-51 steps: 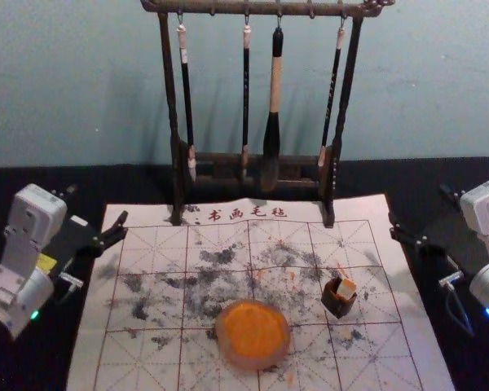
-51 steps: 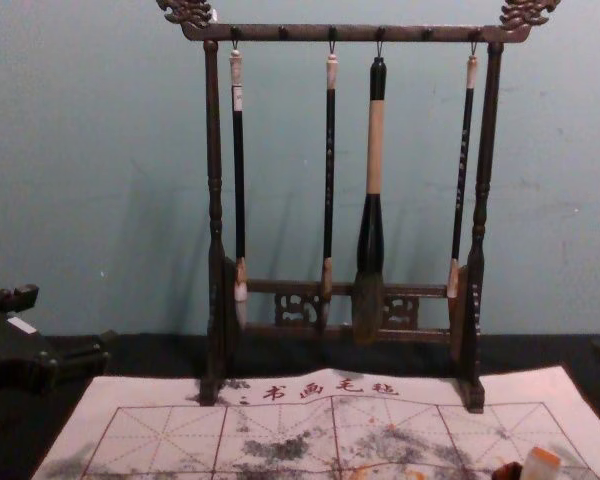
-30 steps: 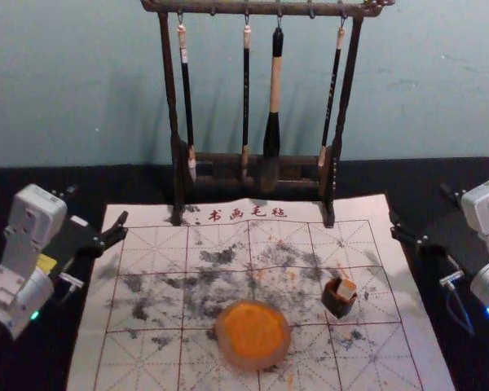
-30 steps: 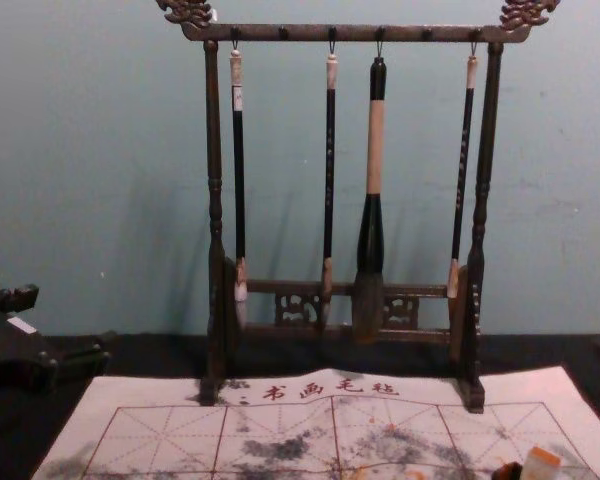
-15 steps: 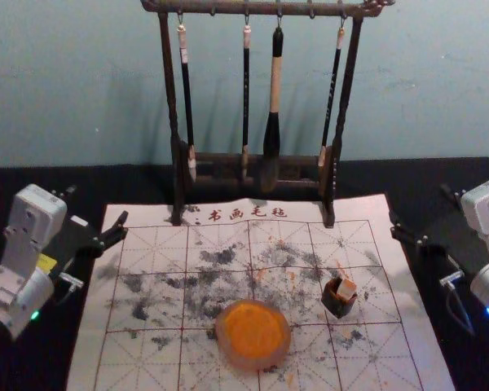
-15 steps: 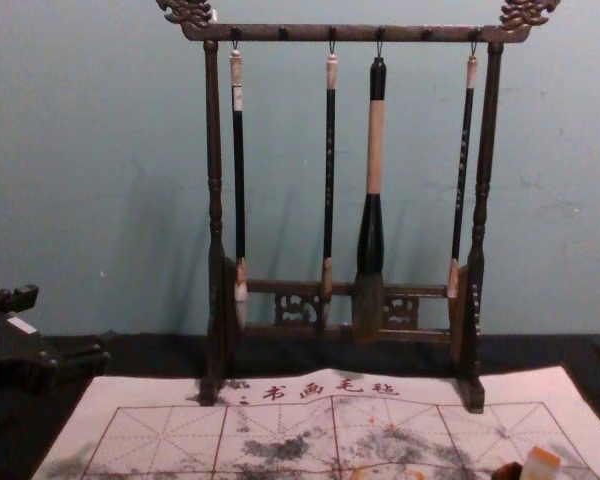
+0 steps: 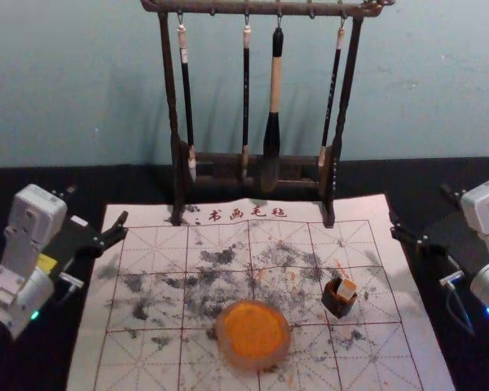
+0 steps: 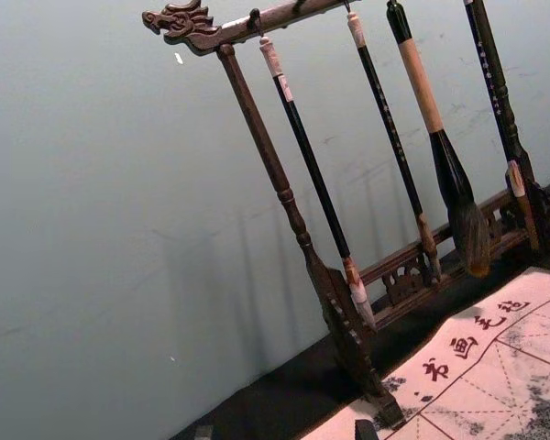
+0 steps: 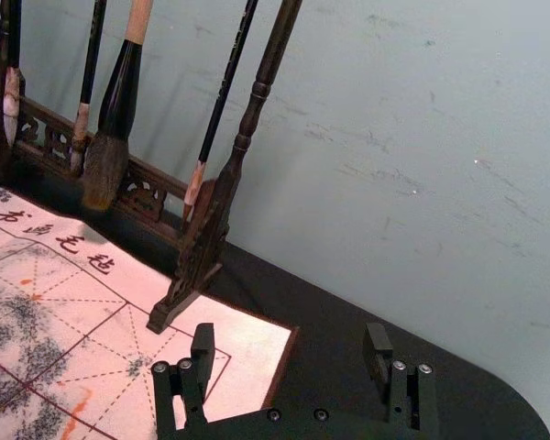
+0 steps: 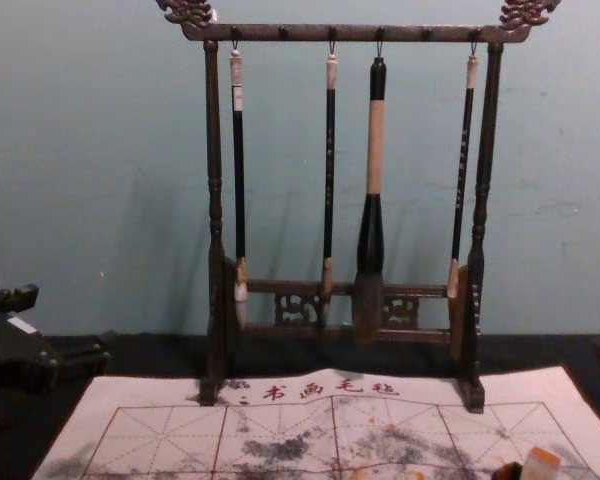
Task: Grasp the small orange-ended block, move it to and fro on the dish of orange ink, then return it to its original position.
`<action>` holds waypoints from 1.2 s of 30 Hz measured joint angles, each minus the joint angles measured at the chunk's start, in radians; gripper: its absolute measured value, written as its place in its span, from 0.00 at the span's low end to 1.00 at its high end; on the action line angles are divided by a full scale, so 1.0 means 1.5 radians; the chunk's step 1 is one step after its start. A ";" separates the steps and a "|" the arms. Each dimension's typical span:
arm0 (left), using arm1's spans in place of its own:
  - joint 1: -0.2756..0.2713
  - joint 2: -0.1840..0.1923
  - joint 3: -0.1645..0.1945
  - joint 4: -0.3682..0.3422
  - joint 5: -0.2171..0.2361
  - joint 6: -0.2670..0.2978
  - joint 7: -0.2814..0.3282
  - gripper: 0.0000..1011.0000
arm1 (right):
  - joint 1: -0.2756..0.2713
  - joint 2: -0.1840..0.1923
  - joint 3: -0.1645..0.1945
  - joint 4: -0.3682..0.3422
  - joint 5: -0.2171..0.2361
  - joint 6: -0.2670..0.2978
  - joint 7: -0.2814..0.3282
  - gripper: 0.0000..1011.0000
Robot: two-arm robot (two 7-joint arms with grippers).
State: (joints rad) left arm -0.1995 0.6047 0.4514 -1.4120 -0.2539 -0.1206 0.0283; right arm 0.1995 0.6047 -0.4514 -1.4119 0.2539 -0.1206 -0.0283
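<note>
In the head view my right gripper (image 7: pixel 421 206), spread wide and empty, is nearer—the small orange-ended block (image 7: pixel 346 289) leans lower left, orange end up; left gripper (image 7: pixel 99 204), open and empty, waits at left.

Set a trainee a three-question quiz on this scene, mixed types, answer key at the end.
1. True or false: the right end effector is gripping the orange-ended block.
2. Pick one. The block rests in or on: A) the dish of orange ink; B) the small dark box; C) the bare mat.
3. Fill in the number: ___ brushes hang from the rack.

Key: 1. False. 2. B. 3. Four.
</note>
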 joint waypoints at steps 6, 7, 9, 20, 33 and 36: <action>0.000 0.000 0.000 0.000 0.000 0.000 0.000 0.99 | 0.000 0.000 0.000 0.000 0.000 0.000 0.000 0.99; 0.000 0.000 0.000 0.000 0.000 0.000 0.000 0.99 | 0.000 0.000 0.000 0.000 0.000 0.000 0.000 0.99; 0.000 0.000 0.000 0.000 0.000 0.000 0.000 0.99 | 0.000 0.000 0.000 0.000 0.000 0.000 0.000 0.99; 0.000 0.000 0.000 0.000 0.000 0.000 0.000 0.99 | 0.000 0.000 0.001 0.000 -0.001 0.000 0.000 0.99; 0.000 0.000 0.000 0.000 0.000 0.000 0.000 0.99 | -0.017 0.008 0.031 -0.025 0.017 -0.008 0.058 0.99; 0.000 0.000 0.000 0.000 0.000 0.000 0.000 0.99 | -0.036 0.018 0.042 -0.046 0.032 -0.012 0.077 0.99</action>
State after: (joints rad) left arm -0.1995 0.6047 0.4514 -1.4120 -0.2539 -0.1205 0.0283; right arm 0.1455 0.6321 -0.3880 -1.4808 0.3017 -0.1386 0.0870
